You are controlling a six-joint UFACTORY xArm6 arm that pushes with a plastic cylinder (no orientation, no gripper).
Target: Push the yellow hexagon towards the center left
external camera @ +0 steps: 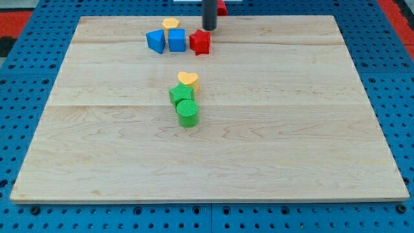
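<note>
The yellow hexagon sits near the view's top edge of the wooden board, touching the back of two blue blocks: a blue triangle-like block and a blue cube. My tip is down on the board at the view's top, to the right of the hexagon and apart from it, just above a red star-like block. A yellow heart lies near the board's middle.
Two green blocks, one angular and one a cylinder, stand in a line just below the yellow heart. Another red block shows partly behind the rod at the top edge. A blue pegboard surrounds the board.
</note>
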